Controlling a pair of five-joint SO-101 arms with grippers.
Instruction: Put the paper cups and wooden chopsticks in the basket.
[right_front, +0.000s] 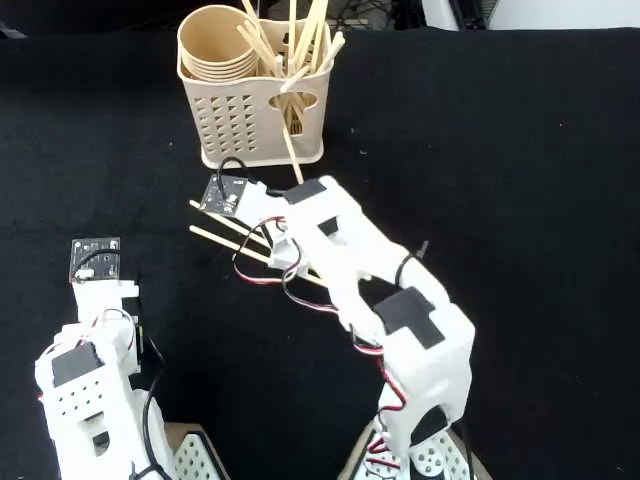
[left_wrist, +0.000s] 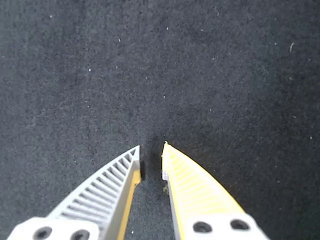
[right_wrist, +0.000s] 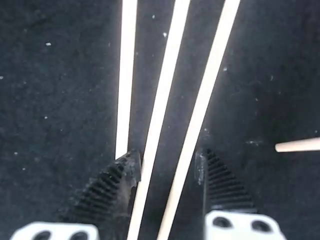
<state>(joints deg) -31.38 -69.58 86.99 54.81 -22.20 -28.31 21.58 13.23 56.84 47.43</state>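
The basket (right_front: 240, 125) stands at the far side of the black tabletop (right_front: 520, 200). A stack of paper cups (right_front: 215, 50) sits in one end of it, and a bundle of wooden chopsticks (right_front: 300, 40) stands upright in the other. One more chopstick (right_front: 293, 155) leans against the basket's front wall.

Just in front of the basket, loose chopsticks (right_front: 215, 238) lie flat on the cloth, and the right arm (right_front: 340, 250) stretches over them. The right end effector (right_wrist: 167, 157) is spread apart and low over the cloth. Two chopsticks (right_wrist: 167, 75) run between its fingers, a third (right_wrist: 127, 75) passes just outside one finger, and nothing is clamped. The tip of a fourth (right_wrist: 297, 145) lies off to the side.

The left arm (right_front: 85, 370) is well apart from the basket, on its near side. The left end effector (left_wrist: 151, 150) hangs over bare cloth with its tips a narrow gap apart — holding nothing.
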